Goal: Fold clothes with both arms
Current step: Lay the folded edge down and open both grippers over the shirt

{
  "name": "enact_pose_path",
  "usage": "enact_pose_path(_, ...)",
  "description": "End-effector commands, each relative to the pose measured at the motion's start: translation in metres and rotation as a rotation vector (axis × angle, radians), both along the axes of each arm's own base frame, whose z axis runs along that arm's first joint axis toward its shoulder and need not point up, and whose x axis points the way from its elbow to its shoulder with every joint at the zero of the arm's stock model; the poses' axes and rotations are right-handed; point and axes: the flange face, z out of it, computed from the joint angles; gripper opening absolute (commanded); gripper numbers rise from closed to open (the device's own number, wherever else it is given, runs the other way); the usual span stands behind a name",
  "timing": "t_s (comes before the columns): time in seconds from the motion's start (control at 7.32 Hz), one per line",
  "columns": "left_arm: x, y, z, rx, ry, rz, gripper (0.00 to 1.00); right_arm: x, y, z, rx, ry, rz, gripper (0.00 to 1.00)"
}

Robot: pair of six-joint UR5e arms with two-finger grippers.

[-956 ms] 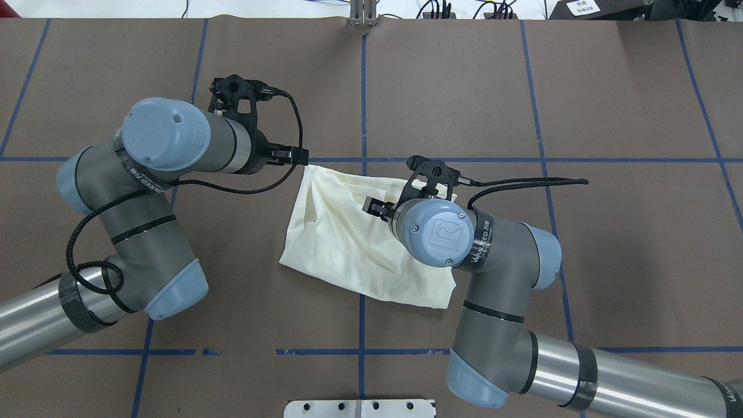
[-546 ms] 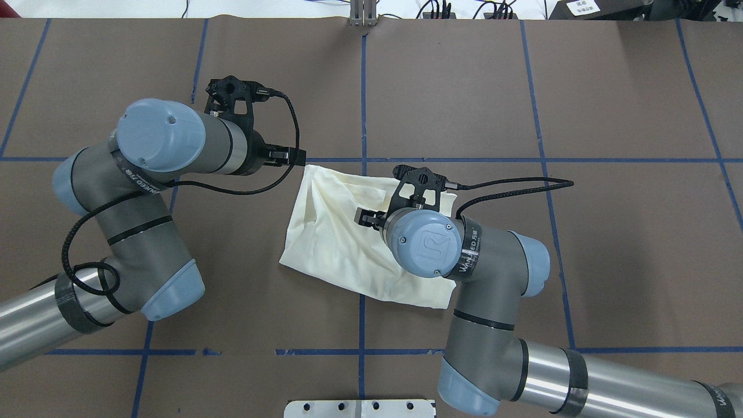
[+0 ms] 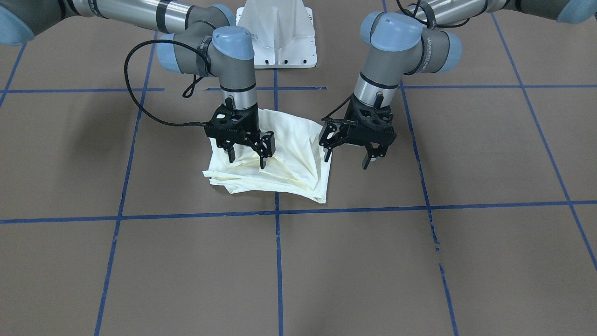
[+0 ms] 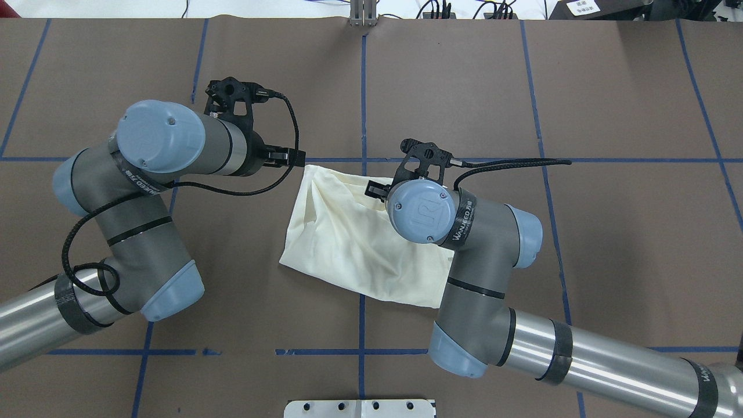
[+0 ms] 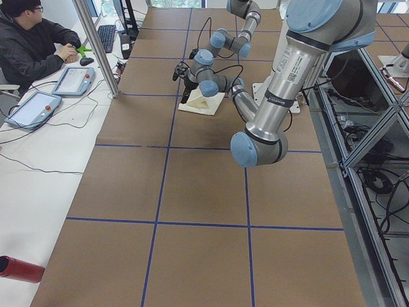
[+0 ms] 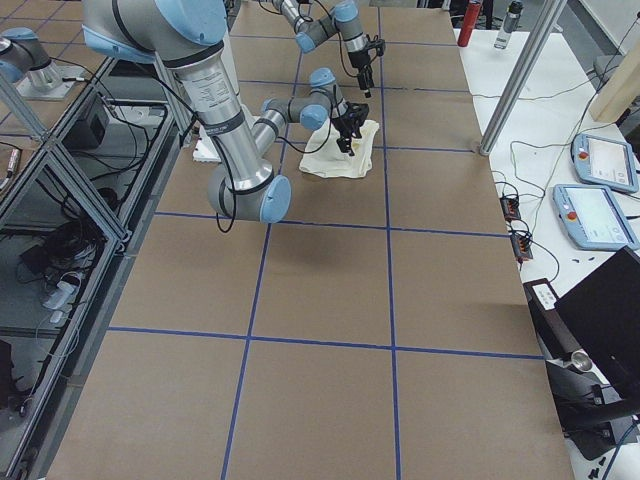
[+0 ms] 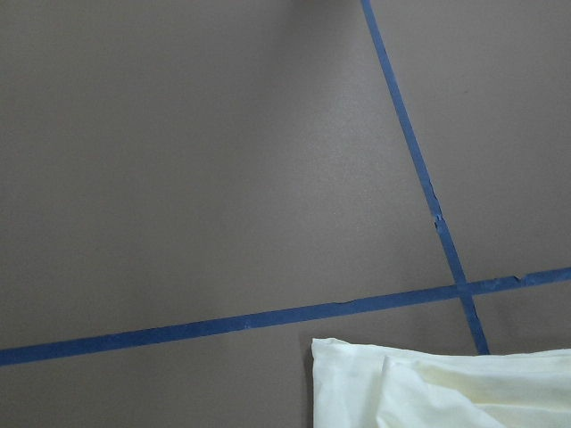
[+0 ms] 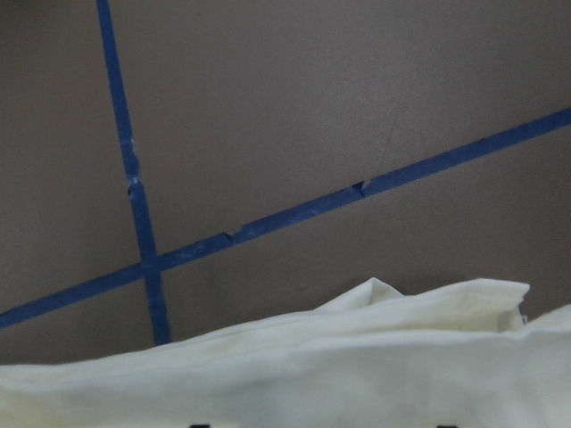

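Observation:
The clothes are one cream shirt (image 4: 342, 244), lying loosely folded and wrinkled at the table's middle, plain side up; it also shows in the front view as the shirt (image 3: 291, 161). My right gripper (image 3: 247, 162) hangs open just over the shirt's far part, fingertips close to the cloth, nothing between them. Overhead, its wrist hides most of the right gripper (image 4: 374, 190). My left gripper (image 3: 346, 162) is open and empty, beside the shirt's far left corner, over bare table. The left wrist view shows that corner of the shirt (image 7: 428, 392); the right wrist view shows its far edge (image 8: 312, 374).
Blue tape lines (image 4: 363, 87) grid the brown table cover. The white pedestal base (image 3: 277, 35) stands behind the shirt on the robot's side. A person (image 5: 32, 45) sits at a side desk with tablets (image 5: 75, 80). Bottles (image 6: 470, 20) stand on the far desk.
My right arm has swung toward the far side of the shirt, its gripper now near the far edge. The left arm has barely shifted. The shirt lies as before.

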Motion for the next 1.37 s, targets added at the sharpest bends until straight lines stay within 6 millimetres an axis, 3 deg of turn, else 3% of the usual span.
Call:
enact_pose_path(0.0, 0.000, 0.000, 0.000, -0.003, 0.002, -0.003, 1.00, -0.001, 0.001, 0.006, -0.012, 0.006, 0.007, 0.82)
enact_pose_path(0.14, 0.001, 0.001, 0.000, -0.017, 0.009, -0.010, 1.00, -0.005, 0.006, 0.008, -0.020, 0.005, 0.005, 0.78)
enact_pose_path(0.27, 0.001, 0.001, 0.000, -0.017, 0.009, -0.010, 1.00, -0.006, 0.008, 0.010, -0.033, 0.000, 0.014, 0.56)
enact_pose_path(0.41, 0.001, 0.001, 0.000, -0.020, 0.011, -0.012, 1.00, -0.006, 0.008, 0.007, -0.042, -0.011, 0.025, 0.10)
enact_pose_path(0.55, 0.001, 0.001, 0.000, -0.020, 0.011, -0.012, 1.00, -0.005, 0.009, 0.004, -0.040, -0.015, 0.025, 0.00)
enact_pose_path(0.82, 0.001, 0.001, 0.000, -0.020, 0.011, -0.010, 1.00, 0.010, -0.014, 0.005, -0.040, -0.009, 0.057, 0.00)
enact_pose_path(1.23, 0.002, 0.002, -0.001, -0.019, 0.014, -0.009, 1.00, 0.029, -0.056, 0.026, -0.060, 0.034, 0.118, 0.00)
